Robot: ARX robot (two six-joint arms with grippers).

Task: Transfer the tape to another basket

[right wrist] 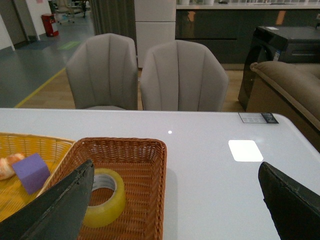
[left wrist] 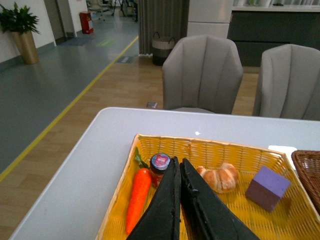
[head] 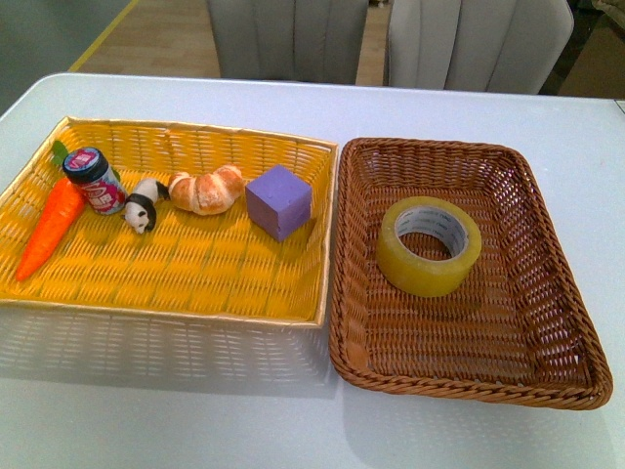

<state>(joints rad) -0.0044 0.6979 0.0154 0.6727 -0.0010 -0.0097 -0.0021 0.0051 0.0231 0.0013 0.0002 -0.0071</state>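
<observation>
1. Here, neither arm shows in the front view, so each gripper is known only from its own wrist camera, and both are cut off at the frame edge.
2. Toward the desk's left edge, the yellow basket (head: pixel 176 264) holds a carrot (head: pixel 51 227), a small jar (head: pixel 95 179) with a dark lid, a panda figure (head: pixel 144 207), a croissant (head: pixel 207 190) and a purple block (head: pixel 278 201). The jar's label is too small to read.
3. In the left wrist view the panda figure is hidden behind the left gripper (left wrist: pixel 179 162), and the jar is partly covered by it.
4. The left gripper's two dark fingers lie together with only a thin slit between them, holding nothing; the tips hang in the air short of the yellow basket, and they touch nothing in it.
5. Near the desk's middle, the brown basket (head: pixel 547 244) sits just beside the yellow one, their rims close or touching.
6. The tape (head: pixel 429 245) lies flat inside the brown basket, in its far half, toward the side nearer the yellow basket, apart from the walls.
7. In the right wrist view one finger (right wrist: pixel 60 205) overlaps the tape's near edge in the picture.
8. The right gripper (right wrist: pixel 175 197) is spread wide apart and empty, short of the brown basket.
</observation>
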